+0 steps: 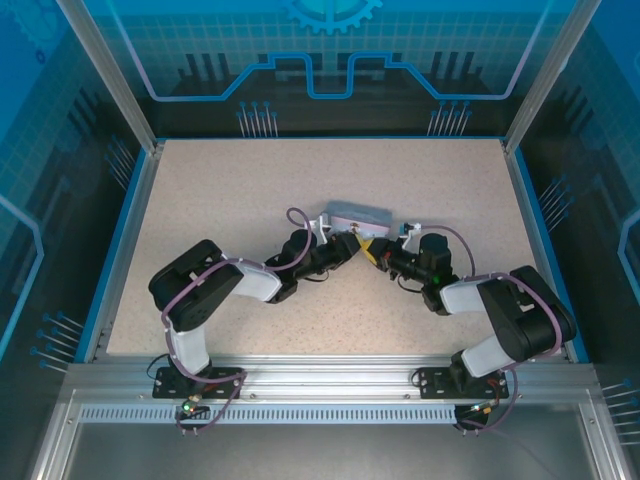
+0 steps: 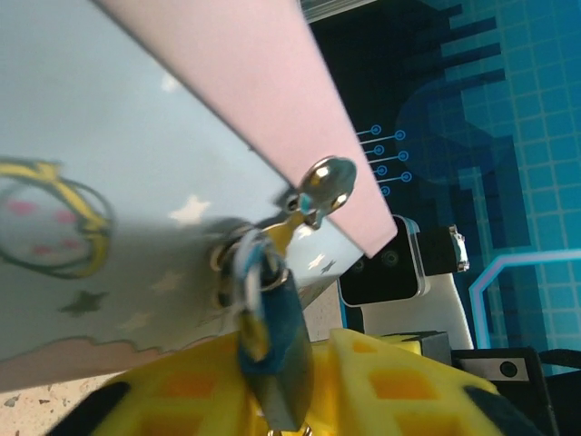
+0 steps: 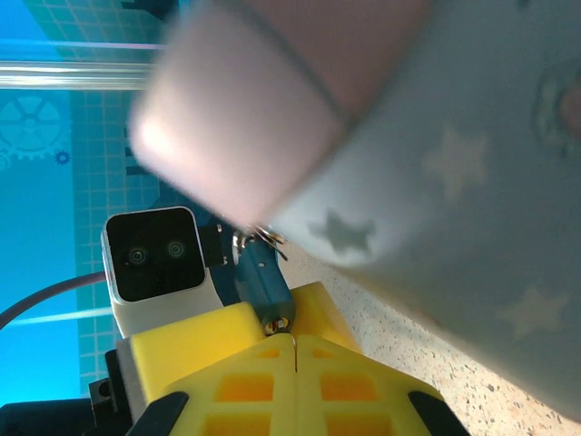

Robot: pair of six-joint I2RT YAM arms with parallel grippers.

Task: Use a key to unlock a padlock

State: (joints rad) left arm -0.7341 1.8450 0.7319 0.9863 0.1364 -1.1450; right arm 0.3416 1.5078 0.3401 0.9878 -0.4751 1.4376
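item: padlock (image 2: 277, 363), teal-blue body, hung by its shackle from the clasp (image 2: 325, 186) of the pastel tin (image 1: 358, 213), which is held up near the middle of the table (image 1: 220, 200).
left gripper (image 1: 346, 243): jaws are seen narrowly parted, one yellow finger (image 2: 418, 381) to each side of the lock body; whether it is pinched cannot be told.
right gripper (image 3: 295, 343): fingers are pressed fully together, tips set against the lock's lower end, where a small brass glint is seen.
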